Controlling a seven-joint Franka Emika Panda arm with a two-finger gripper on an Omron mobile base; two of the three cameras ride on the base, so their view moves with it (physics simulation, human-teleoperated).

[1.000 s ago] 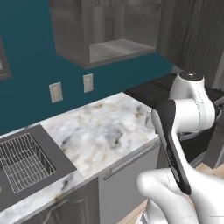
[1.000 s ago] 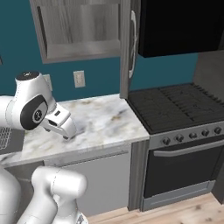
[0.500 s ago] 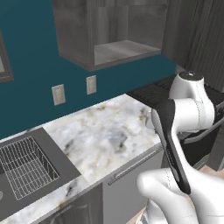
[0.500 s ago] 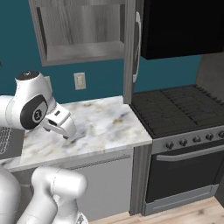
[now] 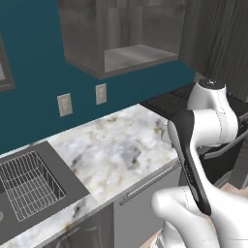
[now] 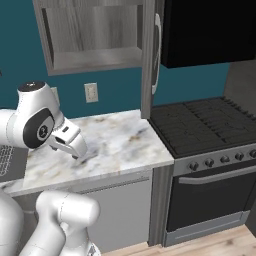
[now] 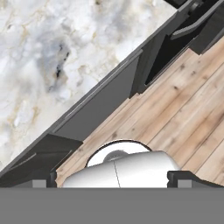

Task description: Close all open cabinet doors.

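One cabinet door stands swung out from the wall cabinet, seen edge-on in the right base view, with its slim silver handle facing the stove side. It hangs above the right end of the table, right where marble meets the black stove. In the left base view the same open cabinet shows a bare shelf inside, and a dark wood-grain panel stands tall on the right of it.

Down low, the arm is folded over the table, well below that door. The hand sits just over the marble at the left of the right base view, pointing down; its fingers are too small there to judge, and in the hand view only the dark tips peek up at the bottom edge, so I cannot tell how wide it is spread. Nothing is seen between them.

Around it: two wall outlets on the teal wall, a sink with a wire rack at the left end of the table, a drawer front with a horizontal handle under the marble edge, and the oven door below the stove knobs. The hand view looks down past the marble edge to the wooden floor. The dark range hood sits just beside the open door.
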